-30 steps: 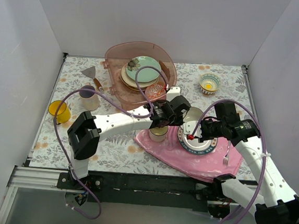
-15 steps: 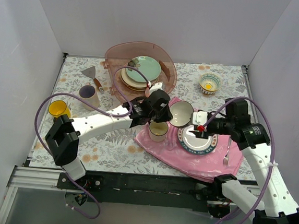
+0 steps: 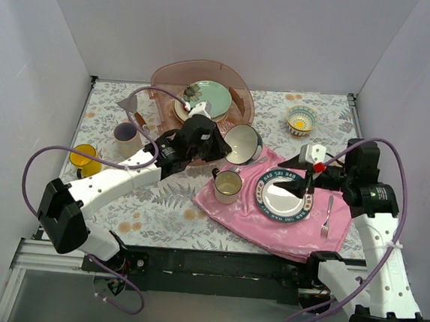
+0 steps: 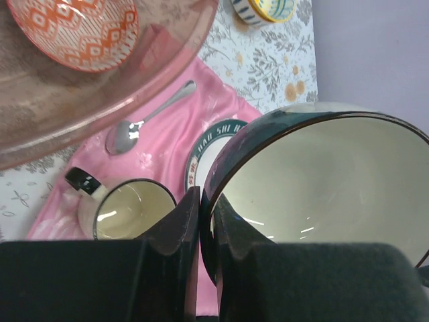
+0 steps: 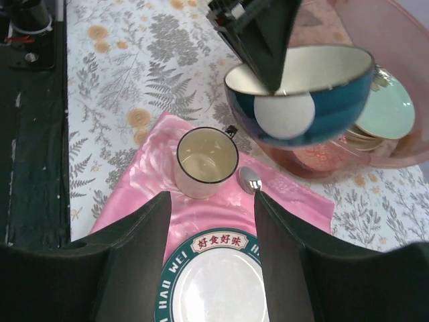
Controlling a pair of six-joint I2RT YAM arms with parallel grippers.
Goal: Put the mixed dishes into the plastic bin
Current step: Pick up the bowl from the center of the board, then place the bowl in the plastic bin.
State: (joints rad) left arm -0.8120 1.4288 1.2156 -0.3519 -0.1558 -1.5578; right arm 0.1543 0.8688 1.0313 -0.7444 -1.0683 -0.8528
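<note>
Aloft, left gripper (image 4: pixel 206 201) pinches glossy round bowl (image 4: pixel 322 174).

The left gripper (image 3: pixel 224 144) pinches the rim of a tilted cream bowl (image 3: pixel 243 143) just beside the near wall of the plastic bin (image 3: pixel 168 78), which holds a mint-green plate (image 3: pixel 209 96). The right gripper (image 3: pixel 307 188) hovers over a dark-rimmed plate (image 3: pixel 278 200) on a pink cloth (image 3: pixel 240 214).
</note>
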